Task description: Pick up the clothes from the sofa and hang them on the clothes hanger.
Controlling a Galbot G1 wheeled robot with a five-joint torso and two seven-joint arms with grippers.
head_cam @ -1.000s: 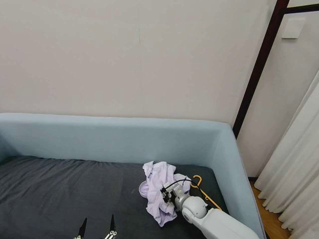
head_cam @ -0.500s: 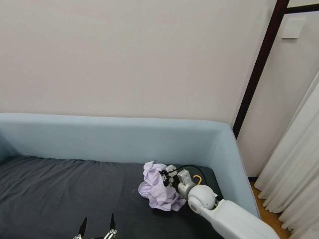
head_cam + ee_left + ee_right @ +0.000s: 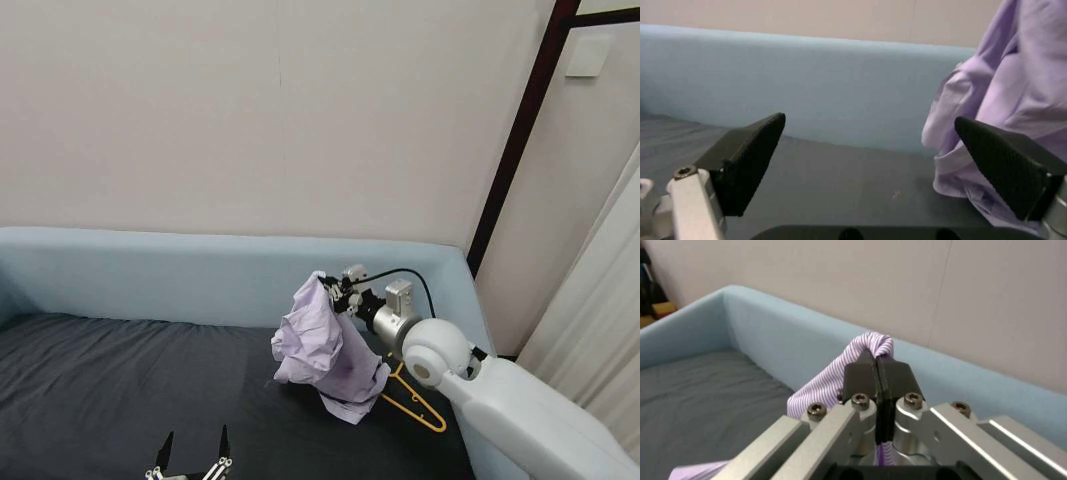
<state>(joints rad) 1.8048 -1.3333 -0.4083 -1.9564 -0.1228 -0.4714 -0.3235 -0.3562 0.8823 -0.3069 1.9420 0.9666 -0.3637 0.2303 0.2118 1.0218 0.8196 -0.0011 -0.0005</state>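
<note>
A lilac striped shirt (image 3: 322, 345) hangs in the air above the dark sofa seat (image 3: 120, 390), its lower hem near the cushion. My right gripper (image 3: 335, 293) is shut on the shirt's top fold, in front of the light blue backrest (image 3: 180, 275); the right wrist view shows its fingers (image 3: 860, 377) pinching the cloth (image 3: 873, 345). An orange clothes hanger (image 3: 415, 400) lies flat on the seat beneath my right arm. My left gripper (image 3: 195, 452) stands open low at the seat's front, and the shirt (image 3: 1003, 100) hangs off to one side in its wrist view.
The sofa's right armrest (image 3: 465, 330) stands close beside my right arm. A dark door frame (image 3: 515, 140) and white curtains (image 3: 600, 330) lie past it on the right. A plain wall (image 3: 250, 110) rises behind the sofa.
My right gripper has lifted the shirt off the seat and up toward the backrest. The shirt now hangs bunched, and more of the hanger under it has come into view. The left gripper has not moved.
</note>
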